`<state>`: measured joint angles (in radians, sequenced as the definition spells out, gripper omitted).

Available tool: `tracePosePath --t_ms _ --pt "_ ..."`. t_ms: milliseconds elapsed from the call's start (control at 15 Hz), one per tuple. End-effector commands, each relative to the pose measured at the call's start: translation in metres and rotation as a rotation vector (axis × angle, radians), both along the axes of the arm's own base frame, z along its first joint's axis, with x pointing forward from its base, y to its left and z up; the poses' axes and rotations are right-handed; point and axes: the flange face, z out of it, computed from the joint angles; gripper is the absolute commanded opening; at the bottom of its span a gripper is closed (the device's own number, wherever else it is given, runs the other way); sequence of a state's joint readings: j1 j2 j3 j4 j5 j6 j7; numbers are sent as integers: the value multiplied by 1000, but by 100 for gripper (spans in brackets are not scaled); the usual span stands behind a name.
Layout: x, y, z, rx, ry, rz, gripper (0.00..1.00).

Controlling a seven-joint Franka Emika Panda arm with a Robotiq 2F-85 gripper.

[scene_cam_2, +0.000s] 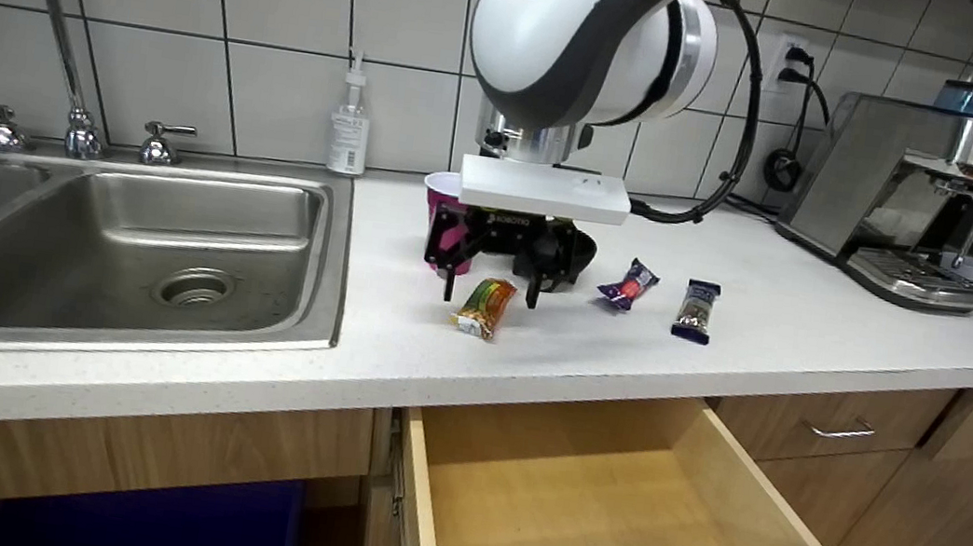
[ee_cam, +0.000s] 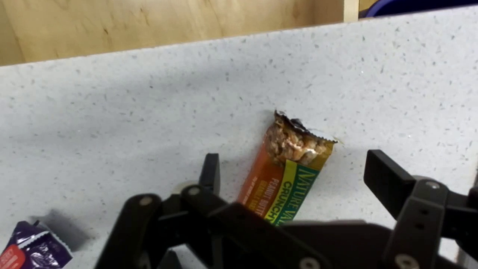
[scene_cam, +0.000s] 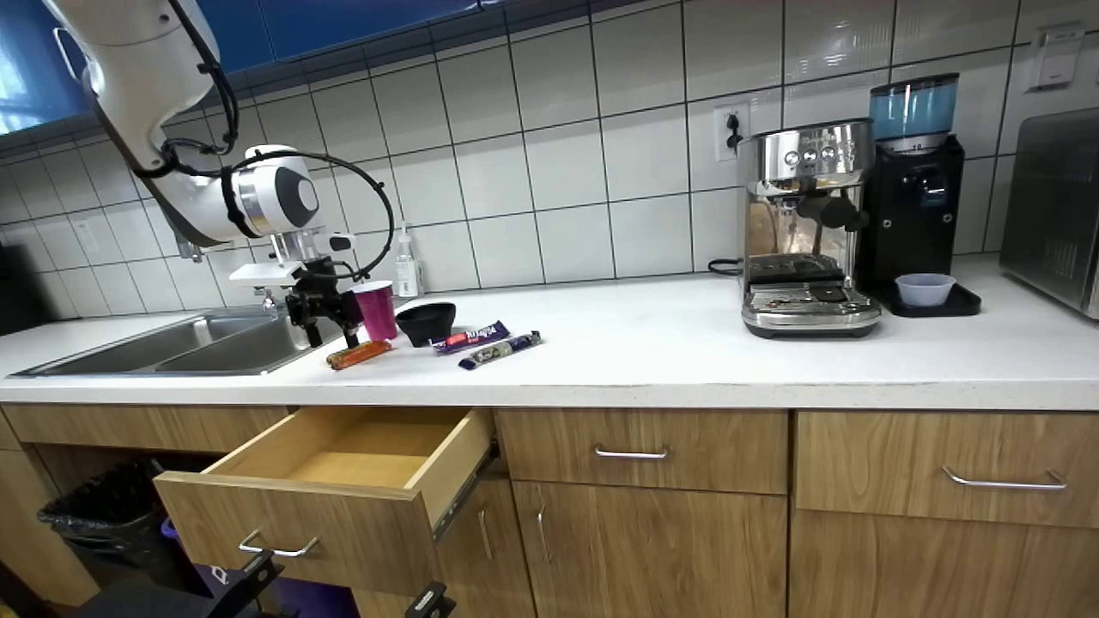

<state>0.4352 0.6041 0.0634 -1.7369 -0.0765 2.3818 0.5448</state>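
Orange-wrapped, the granola bar slants lengthwise toward the drawer, one crimped end foremost. The end effector gapes wide, a jaw to either side.

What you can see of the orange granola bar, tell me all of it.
The granola bar lies flat on the speckled white counter, aslant to the front edge. Its shiny, plastic-looking wrapper is orange, green and yellow, printed "Crunchy" and "Peanut", with granola pictured near a jagged, crimped end. In the wrist view, the open gripper flanks it with gaps on both sides; only the counter visibly touches it.
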Motion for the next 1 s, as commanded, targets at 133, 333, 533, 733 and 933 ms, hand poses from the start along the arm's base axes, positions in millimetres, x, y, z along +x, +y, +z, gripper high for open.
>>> tracePosePath --t_ms 133,333,533,733,933 --pt "21 24 -6 -33 -12 -98 100" --pt "26 29 -8 -39 -11 -141 100" --pt "29 32 -9 -43 -9 -180 100" --pt "31 34 -9 -49 -2 -207 100" --pt "33 37 -9 -49 7 -232 100"
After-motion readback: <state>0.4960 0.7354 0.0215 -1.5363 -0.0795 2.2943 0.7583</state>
